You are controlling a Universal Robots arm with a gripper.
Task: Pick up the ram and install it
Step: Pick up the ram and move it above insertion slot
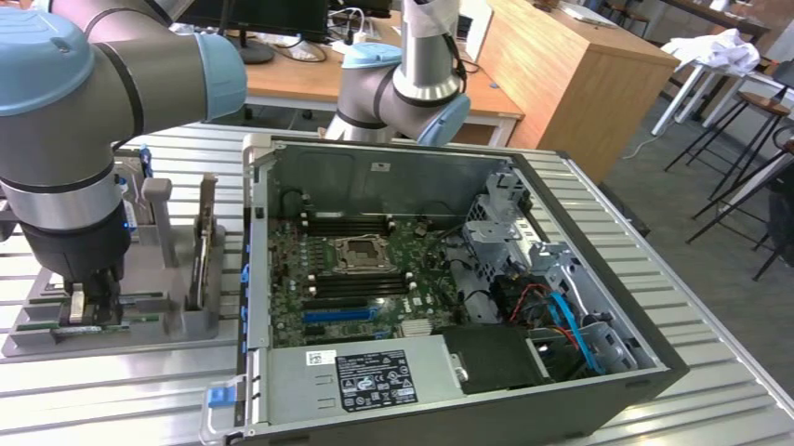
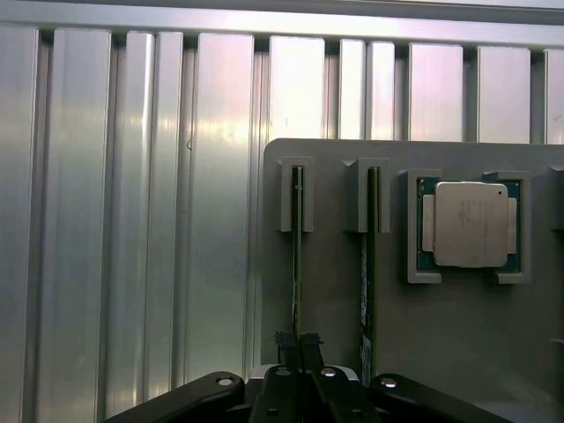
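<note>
Jaws clenched on the ram [image 2: 297, 264]; gripper [image 2: 297, 345] sits low over the grey slotted holder [image 1: 174, 330], lower left of the exterior view. The ram is a thin green board standing on edge, on a ribbed metal table [image 2: 132, 220]. Risks: a skewed lift binds and flexes it in the holder, the thin smooth faces could slip, and the second stick [image 2: 367, 264] just beside may snag.
</note>
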